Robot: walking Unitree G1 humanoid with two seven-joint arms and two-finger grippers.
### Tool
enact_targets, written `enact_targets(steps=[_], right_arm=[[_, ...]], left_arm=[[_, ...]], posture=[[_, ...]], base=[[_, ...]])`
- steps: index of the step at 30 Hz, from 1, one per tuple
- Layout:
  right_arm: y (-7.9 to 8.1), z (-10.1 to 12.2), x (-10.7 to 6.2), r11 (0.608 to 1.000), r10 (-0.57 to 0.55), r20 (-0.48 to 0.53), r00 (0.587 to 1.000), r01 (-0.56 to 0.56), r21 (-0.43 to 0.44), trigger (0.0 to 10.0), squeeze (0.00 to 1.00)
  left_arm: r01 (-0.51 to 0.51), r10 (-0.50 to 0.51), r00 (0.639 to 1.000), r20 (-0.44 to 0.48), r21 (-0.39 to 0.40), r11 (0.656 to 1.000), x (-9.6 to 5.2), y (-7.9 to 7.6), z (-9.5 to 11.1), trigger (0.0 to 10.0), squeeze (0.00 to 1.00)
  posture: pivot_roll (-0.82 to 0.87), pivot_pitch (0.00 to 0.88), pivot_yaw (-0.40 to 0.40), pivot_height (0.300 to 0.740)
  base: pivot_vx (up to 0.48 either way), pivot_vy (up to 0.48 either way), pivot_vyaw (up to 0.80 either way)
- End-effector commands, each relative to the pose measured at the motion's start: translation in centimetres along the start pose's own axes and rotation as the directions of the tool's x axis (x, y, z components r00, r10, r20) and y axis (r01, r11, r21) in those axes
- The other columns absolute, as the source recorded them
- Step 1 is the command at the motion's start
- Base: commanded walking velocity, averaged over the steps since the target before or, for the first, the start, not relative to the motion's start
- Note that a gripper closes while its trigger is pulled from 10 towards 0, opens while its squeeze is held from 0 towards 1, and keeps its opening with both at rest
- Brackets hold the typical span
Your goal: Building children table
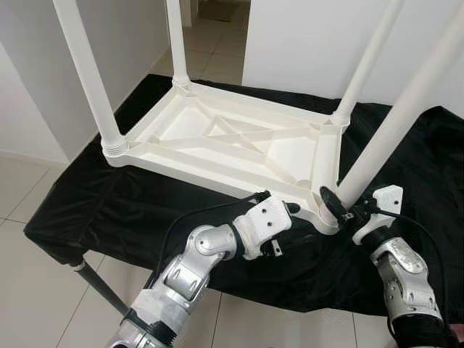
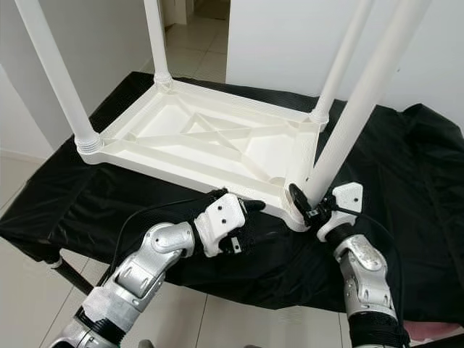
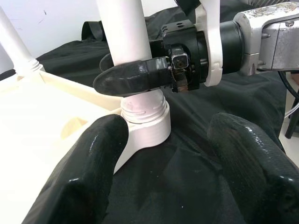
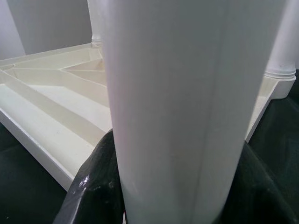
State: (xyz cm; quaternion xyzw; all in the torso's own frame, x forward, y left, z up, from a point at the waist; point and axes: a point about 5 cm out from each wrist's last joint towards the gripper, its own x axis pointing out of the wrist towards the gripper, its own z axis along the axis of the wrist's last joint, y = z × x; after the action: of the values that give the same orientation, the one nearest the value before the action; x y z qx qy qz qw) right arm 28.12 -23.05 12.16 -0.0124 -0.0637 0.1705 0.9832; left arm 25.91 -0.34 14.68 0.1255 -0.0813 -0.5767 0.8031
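Observation:
A white plastic children's table [image 1: 217, 138] lies upside down on a black cloth [image 1: 130, 203], with its legs pointing up. My right gripper [image 1: 335, 206] is shut on the near right leg [image 1: 391, 123], just above its corner socket [image 3: 147, 126]. In the right wrist view that leg [image 4: 177, 107] sits between the black fingers [image 4: 93, 186]. My left gripper [image 3: 168, 140] is open, low at the table's near edge beside the same corner, with nothing between its fingers. In the left wrist view, one right finger [image 3: 131, 77] wraps the leg [image 3: 124, 32].
Three other white legs stand in their sockets: near left [image 1: 87, 72], far left [image 1: 176, 40] and far right [image 1: 370, 58]. The cloth covers a stand with a dark metal leg [image 1: 98, 286]. White walls close in behind, and tiled floor [image 1: 29, 290] lies below.

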Motion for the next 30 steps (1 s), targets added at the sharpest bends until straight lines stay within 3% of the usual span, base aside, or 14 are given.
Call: enact_targets(steps=[1,4,8,14,20,22,23,24,25,26,27,29,30], right_arm=[[0.7,-1.4,-0.3,0.999,0.010,-0.053,0.999,-0.007,0.052,10.0,0.00],[0.8,-1.2,-0.2,0.998,-0.005,-0.044,0.999,0.008,0.055,10.0,0.00],[1.0,-0.9,-0.2,0.990,-0.137,-0.041,0.990,0.139,0.039,10.0,0.00],[1.4,-1.0,0.0,0.973,-0.225,-0.049,0.973,0.227,0.035,10.0,0.00],[2.3,-1.1,0.0,0.919,-0.386,-0.063,0.920,0.389,0.059,10.0,0.00],[2.7,-1.0,-0.2,0.865,-0.498,-0.059,0.865,0.500,0.039,10.0,0.00],[2.7,-1.0,-0.2,0.865,-0.498,-0.059,0.865,0.500,0.039,10.0,0.00],[3.0,-1.0,-0.3,0.827,-0.557,-0.071,0.828,0.560,0.043,10.0,0.00],[3.0,-1.0,-0.3,0.827,-0.557,-0.071,0.828,0.560,0.043,10.0,0.00],[3.9,-1.2,-0.7,0.695,-0.711,-0.106,0.695,0.718,0.042,10.0,0.00],[3.9,-1.2,-0.7,0.695,-0.711,-0.106,0.695,0.718,0.042,10.0,0.00],[4.4,-1.3,-1.1,0.611,-0.780,-0.129,0.612,0.790,0.048,10.0,0.00],[5.0,-1.5,-0.8,0.609,-0.778,-0.148,0.611,0.791,0.065,10.0,0.00]], left_arm=[[-0.034,0.035,0.999,-0.004,0.013,0.999,0.1,0.2,-0.1,10.0,0.00],[-0.029,0.029,1.000,-0.001,0.013,0.999,0.2,0.1,-0.1,10.0,0.00],[-0.019,0.019,1.000,0.001,0.013,1.000,0.1,0.0,0.0,10.0,0.00],[-0.011,0.011,1.000,-0.005,0.011,1.000,0.0,-0.1,-0.2,10.0,0.00],[0.009,-0.009,1.000,-0.010,0.011,1.000,0.1,-0.8,-0.3,10.0,0.00],[0.006,-0.006,1.000,-0.001,0.009,1.000,0.3,-0.7,0.0,10.0,0.00],[0.006,-0.006,1.000,-0.001,0.009,1.000,0.3,-0.7,0.0,10.0,0.00],[0.004,-0.004,1.000,0.000,0.009,1.000,0.3,-0.6,0.0,10.0,0.00],[0.004,-0.004,1.000,0.000,0.009,1.000,0.3,-0.6,0.0,10.0,0.00],[-0.010,0.010,1.000,-0.009,0.017,1.000,0.1,-0.3,-0.2,10.0,0.00],[-0.010,0.010,1.000,-0.009,0.017,1.000,0.1,-0.3,-0.2,10.0,0.00],[-0.019,0.019,1.000,-0.016,0.020,1.000,0.0,-0.1,-0.3,10.0,0.00],[-0.021,0.022,1.000,-0.012,0.018,1.000,-0.1,0.0,-0.2,10.0,0.00]], posture=[[-0.11,0.000,-0.022,0.740],[-0.11,0.000,-0.017,0.740],[-0.11,0.000,-0.009,0.740],[-0.11,0.000,-0.003,0.740],[-0.11,0.000,0.003,0.740],[-0.11,0.000,0.000,0.740],[-0.11,0.000,0.000,0.740],[-0.10,0.000,-0.008,0.740],[-0.10,0.000,-0.008,0.740],[-0.09,0.000,-0.022,0.740],[-0.09,0.000,-0.022,0.740],[-0.09,0.000,-0.022,0.740],[-0.08,0.000,-0.029,0.740]], base=[[0.000,0.000,0.00],[0.000,0.000,0.00],[0.000,0.000,0.00],[0.000,0.000,0.00],[0.000,0.000,0.00],[0.000,0.000,0.00],[0.000,0.000,0.00],[0.000,0.000,0.00],[0.000,0.000,0.00],[0.000,0.000,0.00],[0.000,0.000,0.00],[0.000,0.000,0.00],[0.000,0.000,0.00]])
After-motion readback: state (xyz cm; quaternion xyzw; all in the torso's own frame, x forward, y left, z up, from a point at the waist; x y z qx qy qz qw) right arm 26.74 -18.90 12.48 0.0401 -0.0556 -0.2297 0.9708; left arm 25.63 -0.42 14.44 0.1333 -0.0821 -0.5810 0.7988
